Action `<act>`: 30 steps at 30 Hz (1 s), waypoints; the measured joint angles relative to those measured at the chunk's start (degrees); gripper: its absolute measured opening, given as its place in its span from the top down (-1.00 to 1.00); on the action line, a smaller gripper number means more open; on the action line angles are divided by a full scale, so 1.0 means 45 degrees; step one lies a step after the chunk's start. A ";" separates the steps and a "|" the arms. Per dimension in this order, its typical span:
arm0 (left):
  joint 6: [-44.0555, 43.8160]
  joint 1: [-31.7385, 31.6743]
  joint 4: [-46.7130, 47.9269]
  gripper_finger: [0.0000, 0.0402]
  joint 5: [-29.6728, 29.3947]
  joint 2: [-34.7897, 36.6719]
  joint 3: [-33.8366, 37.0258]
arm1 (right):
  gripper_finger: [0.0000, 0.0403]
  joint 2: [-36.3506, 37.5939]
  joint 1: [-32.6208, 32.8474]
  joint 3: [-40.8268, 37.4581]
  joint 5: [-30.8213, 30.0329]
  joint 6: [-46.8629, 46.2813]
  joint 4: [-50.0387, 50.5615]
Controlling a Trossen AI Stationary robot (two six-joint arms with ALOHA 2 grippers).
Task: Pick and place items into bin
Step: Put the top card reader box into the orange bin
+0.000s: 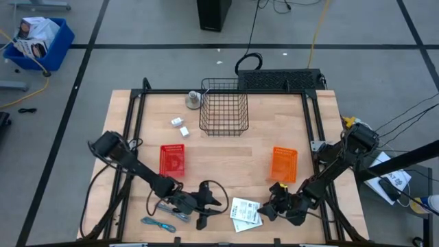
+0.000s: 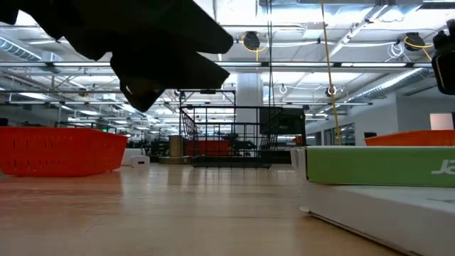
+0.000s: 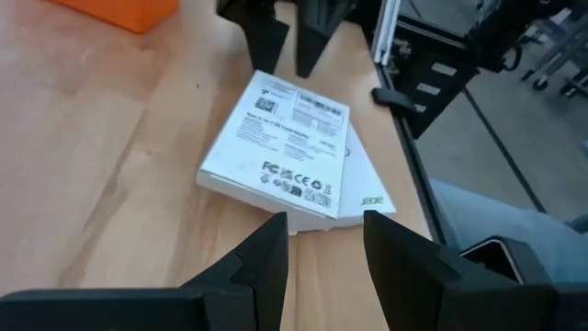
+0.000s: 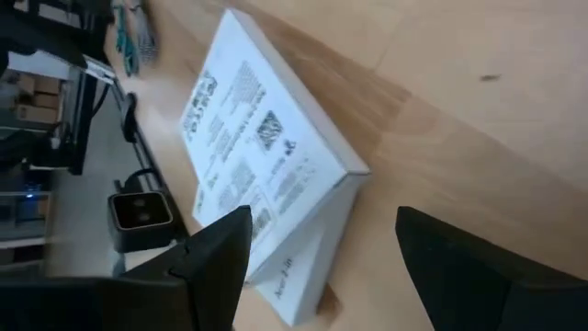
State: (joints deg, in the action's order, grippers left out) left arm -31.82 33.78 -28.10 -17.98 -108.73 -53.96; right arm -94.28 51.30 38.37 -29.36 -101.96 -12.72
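Packets point(image 1: 245, 213) lie low-centre between my claws, right claw point(image 1: 273, 208) released and probably nearer, left claw point(image 1: 208, 204) half-spread, empty.

Both arms are dark, nearly black, built of slim straight links joined by bulkier rounded joints, with thin black cables looping beside them. Each tool, the left tool point(image 1: 206, 206) and the right tool point(image 1: 269, 207), ends in two matte black, flat-sided fingers point(image 3: 266, 262) tapering to blunt tips.
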 joint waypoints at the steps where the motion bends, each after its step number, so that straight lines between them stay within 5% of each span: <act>1: -0.0012 0.0000 -0.0053 0.27 -0.0005 -0.0085 -0.0004 | -0.30 -0.0052 0.0009 -0.0005 -0.0078 -0.0116 0.0022; 30: 0.0396 -0.0401 0.0524 0.27 -0.0015 -0.0184 0.0001 | -0.30 -0.0112 -0.0571 -0.0088 0.0241 0.0976 -0.0733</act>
State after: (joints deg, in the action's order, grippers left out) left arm -30.04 31.97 -25.74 -18.04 -109.56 -53.95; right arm -94.78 48.73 37.98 -28.28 -97.57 -16.02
